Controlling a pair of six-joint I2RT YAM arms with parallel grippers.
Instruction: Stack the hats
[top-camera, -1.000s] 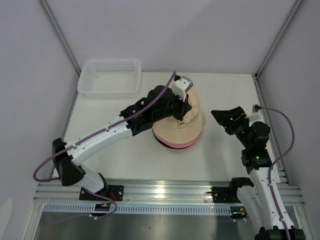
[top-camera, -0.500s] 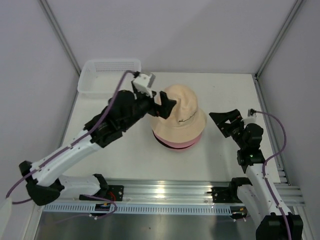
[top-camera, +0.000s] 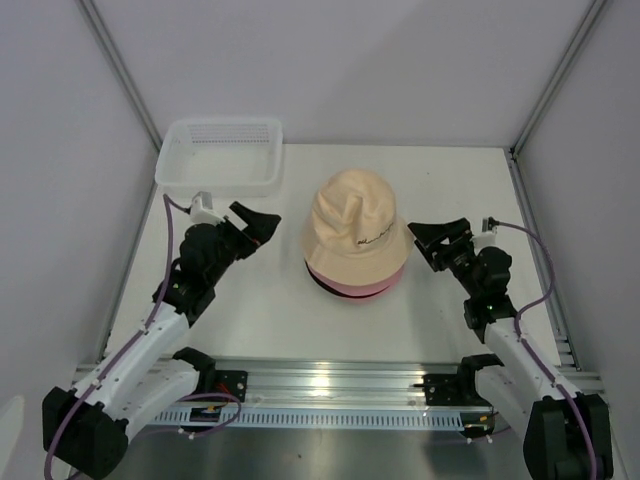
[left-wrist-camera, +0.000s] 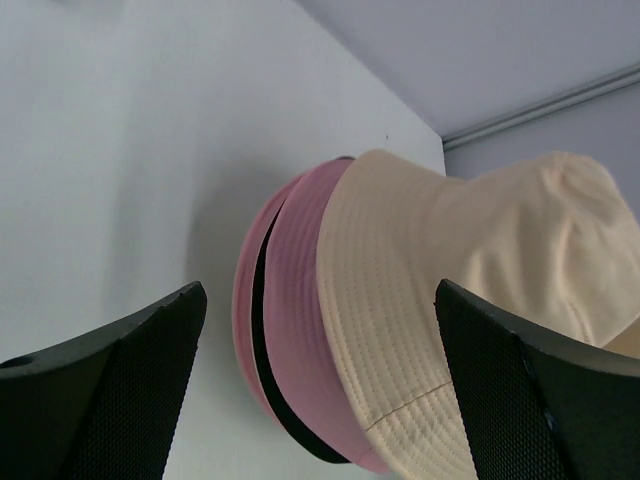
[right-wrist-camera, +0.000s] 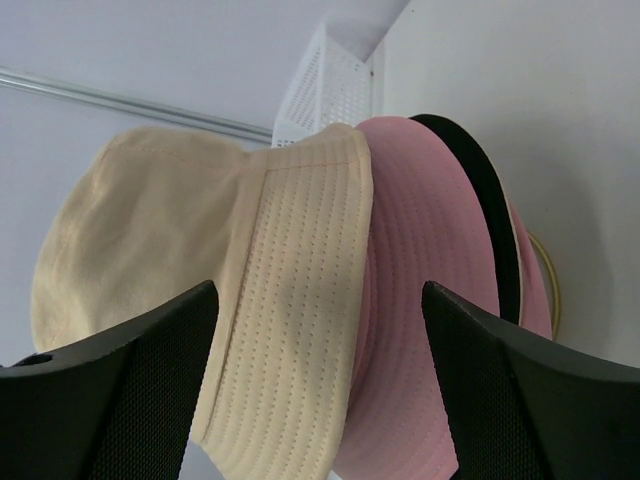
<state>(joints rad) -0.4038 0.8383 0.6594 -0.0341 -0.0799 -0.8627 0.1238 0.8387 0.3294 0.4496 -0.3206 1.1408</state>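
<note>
The hats sit in one pile at the table's middle. A beige hat is on top, with a pink brim and a thin black brim showing under it. My left gripper hangs open to the left of the pile, apart from it. On the pile's right, my right gripper is open too, close to the brims but holding nothing. The left wrist view shows the beige hat, pink and black brims beyond the left gripper. The right wrist view shows the beige hat over pink and black brims beyond the right gripper.
A white mesh basket stands at the back left corner, also seen as the basket in the right wrist view. A thin tan edge peeks from under the pile. Frame posts rise at the back corners.
My left gripper let go of the beige hat's crown, opened, and the arm drew back to the left. The right gripper edged slightly toward the pile.
</note>
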